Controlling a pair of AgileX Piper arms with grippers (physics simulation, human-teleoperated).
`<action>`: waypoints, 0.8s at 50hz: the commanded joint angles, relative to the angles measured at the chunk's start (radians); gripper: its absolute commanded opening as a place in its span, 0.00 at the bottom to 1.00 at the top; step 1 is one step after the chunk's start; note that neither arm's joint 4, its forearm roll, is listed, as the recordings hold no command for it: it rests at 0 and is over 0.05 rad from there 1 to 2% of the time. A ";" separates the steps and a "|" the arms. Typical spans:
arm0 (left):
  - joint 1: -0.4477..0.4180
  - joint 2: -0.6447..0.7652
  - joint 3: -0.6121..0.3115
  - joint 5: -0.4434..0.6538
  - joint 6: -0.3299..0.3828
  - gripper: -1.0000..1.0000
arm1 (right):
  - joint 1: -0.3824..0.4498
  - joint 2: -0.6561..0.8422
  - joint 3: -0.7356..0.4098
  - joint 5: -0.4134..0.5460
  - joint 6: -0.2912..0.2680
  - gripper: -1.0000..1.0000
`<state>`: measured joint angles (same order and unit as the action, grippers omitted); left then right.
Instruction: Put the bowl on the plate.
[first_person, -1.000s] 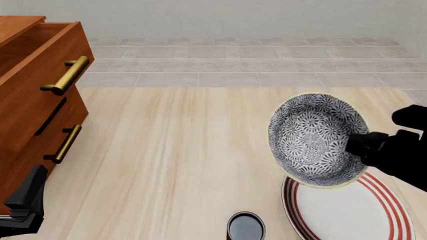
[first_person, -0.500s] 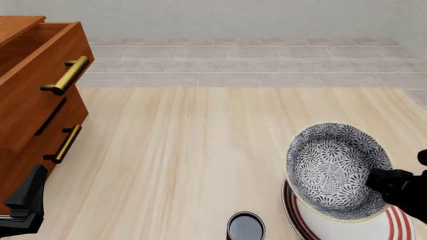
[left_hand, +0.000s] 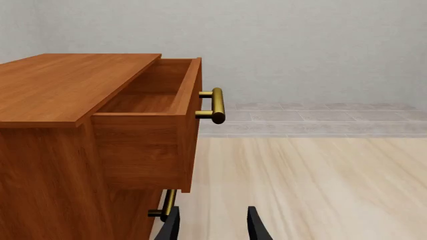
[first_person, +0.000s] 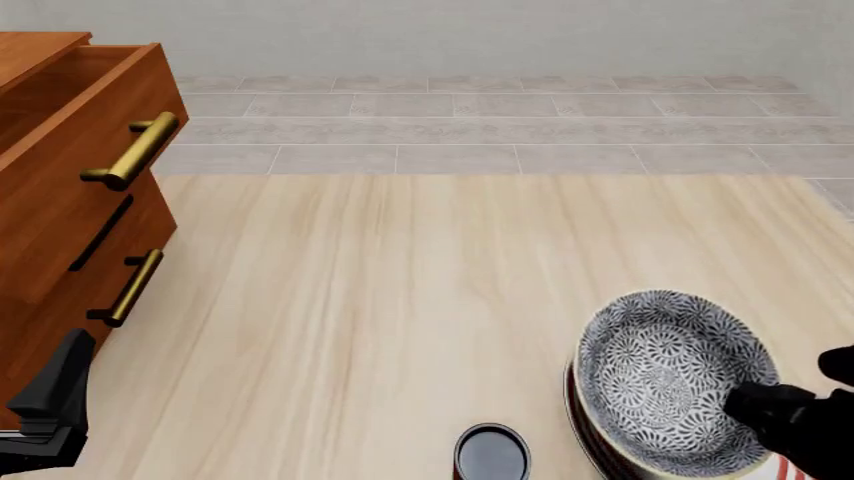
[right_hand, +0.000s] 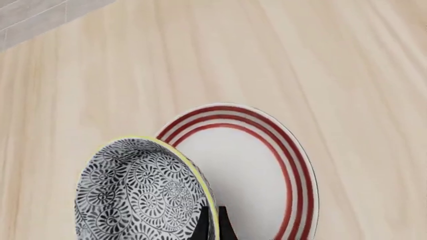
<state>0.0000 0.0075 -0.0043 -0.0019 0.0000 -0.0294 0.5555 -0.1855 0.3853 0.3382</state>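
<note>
The bowl, carried by the right pincer, has dropped from well above the counter to hang low over the plate, tilted, its patterned inside turned toward the front camera. The pincer is clenched on the bowl's pale rim, one finger inside and one outside. The descent suggests the placing step is nearly done; whether the bowl's base touches the plate yet cannot be told.

Room for moving: the plate lies near the counter's near right corner, and the bowl covers most of it in the front view. A small dark cup stands just beside the plate. The left pincer rests released, well apart, beside the wooden cabinet with its top drawer pulled out.
</note>
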 joint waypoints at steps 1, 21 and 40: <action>0.000 0.000 0.000 0.000 0.000 1.00 | -0.029 0.017 0.041 -0.044 -0.003 0.00; 0.000 0.000 0.000 0.000 0.000 1.00 | -0.069 0.064 0.088 -0.108 -0.022 0.00; 0.000 0.000 0.000 0.000 0.000 1.00 | -0.090 0.135 0.089 -0.165 -0.052 1.00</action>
<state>0.0000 0.0075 -0.0043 -0.0019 0.0000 -0.1113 0.6642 -0.0942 0.2404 0.2985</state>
